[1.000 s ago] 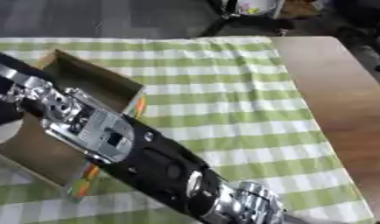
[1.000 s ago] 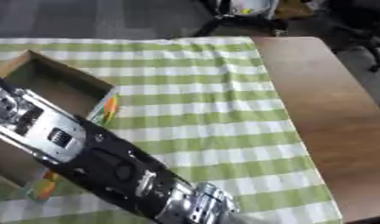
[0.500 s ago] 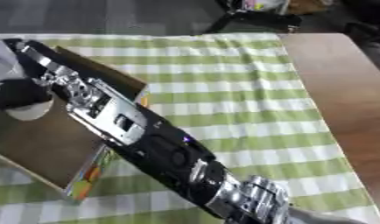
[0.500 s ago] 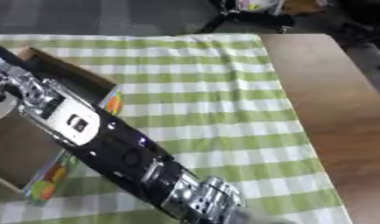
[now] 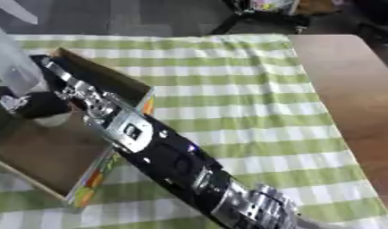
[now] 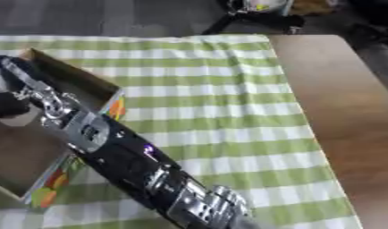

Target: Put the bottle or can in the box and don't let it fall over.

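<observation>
Soft, even light is falling across both views, while motion blur is smearing the robot hand [image 5: 29, 100] and its surroundings.

A green-checked cloth [image 5: 228, 89] and box [image 5: 40, 156] cover the wooden table [image 5: 353, 89].

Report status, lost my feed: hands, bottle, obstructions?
Right hand curled on bottle, upright over box. Left hand unseen. Nothing blocking.

Green checked cloth [image 5: 228, 85] covers a wooden table [image 5: 353, 89].
</observation>
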`<control>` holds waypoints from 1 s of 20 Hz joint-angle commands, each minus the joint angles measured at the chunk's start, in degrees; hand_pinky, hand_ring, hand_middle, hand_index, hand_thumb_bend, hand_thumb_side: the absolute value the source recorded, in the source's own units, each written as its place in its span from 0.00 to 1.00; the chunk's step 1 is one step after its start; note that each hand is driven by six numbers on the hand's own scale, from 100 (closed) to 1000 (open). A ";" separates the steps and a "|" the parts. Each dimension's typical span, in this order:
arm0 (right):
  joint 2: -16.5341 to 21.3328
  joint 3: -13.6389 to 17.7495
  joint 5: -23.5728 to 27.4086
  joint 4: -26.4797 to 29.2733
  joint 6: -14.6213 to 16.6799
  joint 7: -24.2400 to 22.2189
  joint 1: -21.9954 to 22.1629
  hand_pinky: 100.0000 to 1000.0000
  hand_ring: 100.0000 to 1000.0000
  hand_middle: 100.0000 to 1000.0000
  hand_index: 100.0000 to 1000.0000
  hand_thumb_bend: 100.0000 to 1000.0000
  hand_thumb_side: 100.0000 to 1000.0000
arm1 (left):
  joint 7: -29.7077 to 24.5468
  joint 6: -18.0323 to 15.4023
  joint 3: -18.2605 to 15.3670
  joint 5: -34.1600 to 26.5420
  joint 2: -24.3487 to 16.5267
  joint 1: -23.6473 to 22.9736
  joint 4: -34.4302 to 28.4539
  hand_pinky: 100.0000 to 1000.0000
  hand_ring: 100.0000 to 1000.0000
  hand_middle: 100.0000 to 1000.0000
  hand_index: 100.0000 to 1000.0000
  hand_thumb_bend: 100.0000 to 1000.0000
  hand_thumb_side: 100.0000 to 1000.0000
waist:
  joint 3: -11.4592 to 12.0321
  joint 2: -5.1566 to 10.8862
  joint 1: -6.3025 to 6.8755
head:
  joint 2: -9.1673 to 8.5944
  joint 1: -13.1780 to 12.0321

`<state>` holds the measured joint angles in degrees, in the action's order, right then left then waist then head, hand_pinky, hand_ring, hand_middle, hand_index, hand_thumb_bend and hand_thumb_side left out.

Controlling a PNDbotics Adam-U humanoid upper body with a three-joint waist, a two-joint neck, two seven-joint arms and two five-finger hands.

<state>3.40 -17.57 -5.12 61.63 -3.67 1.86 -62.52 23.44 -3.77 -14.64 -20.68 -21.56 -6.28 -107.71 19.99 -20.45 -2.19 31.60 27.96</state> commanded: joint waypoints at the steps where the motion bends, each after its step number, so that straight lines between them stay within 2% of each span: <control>1: 0.95 0.39 -3.40 0.51 1.19 -1.40 -1.30 0.98 1.00 0.99 0.93 0.00 0.00 | -0.26 -0.09 -0.18 0.25 -0.80 -0.15 -0.62 1.00 0.48 0.68 0.76 0.07 0.84 | 0.00 0.93 0.54 | -0.67 -0.19; 5: 1.07 1.15 -7.76 0.63 1.37 -4.43 -1.27 0.99 1.00 1.00 0.95 0.00 0.00 | -0.28 -0.06 -0.18 0.23 -0.76 -0.26 -0.56 1.00 0.48 0.68 0.76 0.07 0.84 | -0.17 1.05 0.57 | -0.58 -0.32; 6: 1.16 1.19 -8.22 0.53 1.32 -4.77 -1.24 1.00 1.00 1.00 1.00 0.00 0.62 | -0.30 -0.07 -0.18 0.23 -0.77 -0.26 -0.56 1.00 0.48 0.68 0.76 0.07 0.84 | -0.19 1.08 0.55 | -0.55 -0.32; 10: 2.08 0.94 -11.68 -0.08 -0.94 -8.11 -1.37 1.00 1.00 1.00 1.00 0.00 0.67 | -0.40 -0.03 -0.17 0.20 -0.87 -0.36 -0.51 1.00 0.48 0.68 0.76 0.07 0.84 | -0.43 1.42 0.54 | -0.05 -0.51; 14: 1.71 2.59 -15.23 0.71 -2.11 -10.99 -1.08 1.00 1.00 1.00 1.00 0.00 0.64 | -0.48 -0.05 -0.19 0.14 -0.89 -0.34 -0.53 1.00 0.48 0.68 0.76 0.07 0.84 | -0.45 1.42 0.61 | -0.08 -0.55; 15: 1.63 2.74 -15.68 0.89 -2.11 -11.44 -1.00 1.00 1.00 1.00 1.00 0.00 0.58 | -0.49 -0.06 -0.19 0.12 -0.89 -0.35 -0.53 1.00 0.48 0.68 0.76 0.07 0.84 | -0.44 1.41 0.62 | -0.05 -0.53; 16: 1.58 2.79 -15.91 0.97 -2.05 -11.99 -0.93 1.00 1.00 1.00 1.00 0.00 0.21 | -0.50 -0.06 -0.19 0.09 -0.88 -0.36 -0.52 1.00 0.48 0.68 0.76 0.07 0.84 | -0.44 1.41 0.61 | -0.03 -0.52; 18: 1.51 2.90 -15.98 1.03 -1.91 -13.38 -0.82 1.00 1.00 1.00 1.00 0.00 0.07 | -0.51 -0.04 -0.16 0.01 -0.86 -0.35 -0.50 1.00 0.48 0.68 0.76 0.07 0.84 | -0.46 1.40 0.59 | -0.05 -0.58; 20: 1.56 3.07 -15.76 1.23 -1.81 -14.21 -0.72 1.00 1.00 1.00 1.00 0.00 0.09 | -0.53 -0.02 -0.15 -0.03 -0.83 -0.36 -0.48 1.00 0.48 0.68 0.76 0.07 0.84 | -0.49 1.39 0.56 | -0.08 -0.68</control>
<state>4.82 -14.98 -20.58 61.29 -5.62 -11.70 -62.18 23.02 -3.74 -14.63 -20.70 -21.30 -6.51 -107.71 19.44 -20.41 -2.17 31.66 27.40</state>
